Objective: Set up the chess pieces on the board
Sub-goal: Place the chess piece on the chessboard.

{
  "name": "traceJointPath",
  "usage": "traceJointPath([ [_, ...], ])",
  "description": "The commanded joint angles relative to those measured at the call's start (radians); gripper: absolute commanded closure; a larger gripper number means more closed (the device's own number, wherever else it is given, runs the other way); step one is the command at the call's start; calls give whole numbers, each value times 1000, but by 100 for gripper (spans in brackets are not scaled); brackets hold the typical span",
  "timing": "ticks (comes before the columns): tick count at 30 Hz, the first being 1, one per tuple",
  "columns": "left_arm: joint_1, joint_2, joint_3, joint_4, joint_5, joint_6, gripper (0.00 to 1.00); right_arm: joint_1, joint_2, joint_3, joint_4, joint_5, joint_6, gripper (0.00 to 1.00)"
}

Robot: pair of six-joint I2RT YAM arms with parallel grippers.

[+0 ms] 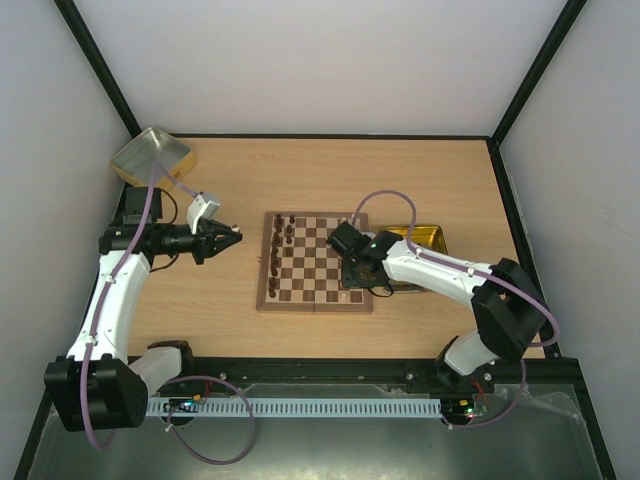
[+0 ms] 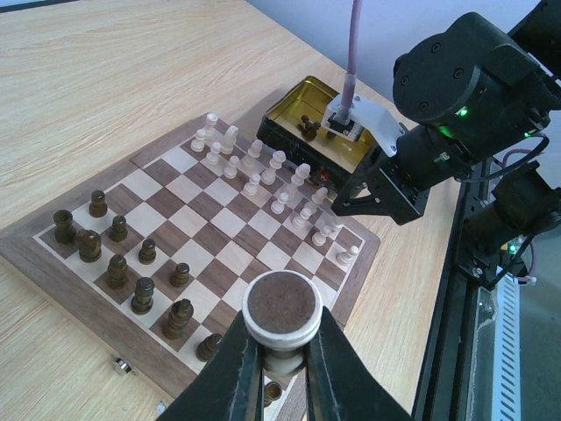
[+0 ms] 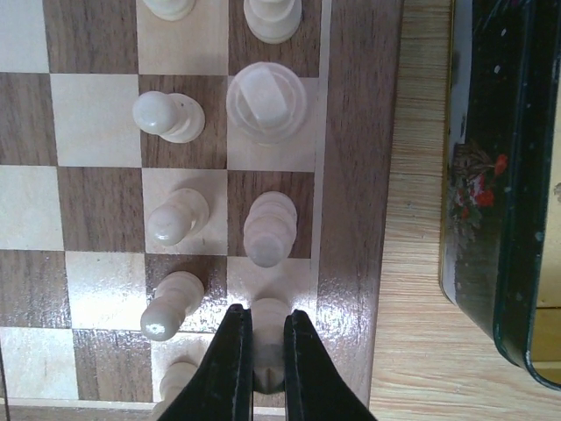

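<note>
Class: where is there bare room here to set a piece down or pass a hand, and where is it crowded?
Free: on the board, between dark pieces and pale pieces; the table between left gripper and board, and beyond the board's far edge. Crowded: the gap between board and tin.

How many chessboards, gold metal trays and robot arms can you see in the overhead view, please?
Chessboard: 1
Gold trays: 2, the far-left tray and the right tray
Robot arms: 2, left arm and right arm
Total: 5
</note>
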Motion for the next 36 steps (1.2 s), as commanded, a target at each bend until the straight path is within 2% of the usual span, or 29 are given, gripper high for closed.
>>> traceJointPath([
  [1, -2, -1, -12, -7, 16, 10, 98, -7, 20, -19, 11, 11, -14, 98],
  [15, -2, -2, -14, -18, 22, 22, 98, -7, 33, -21, 29, -8, -7, 95],
  [28, -2, -5, -14, -23, 23, 29, 98, -7, 15, -25, 16, -15, 2, 80],
  [31, -2, -5, -15, -23, 24, 30, 98, -8, 5, -23, 19, -19, 4, 68],
  [36, -3, -5, -15, -25, 25, 32, 98, -9, -20, -12, 1, -7, 12, 62],
])
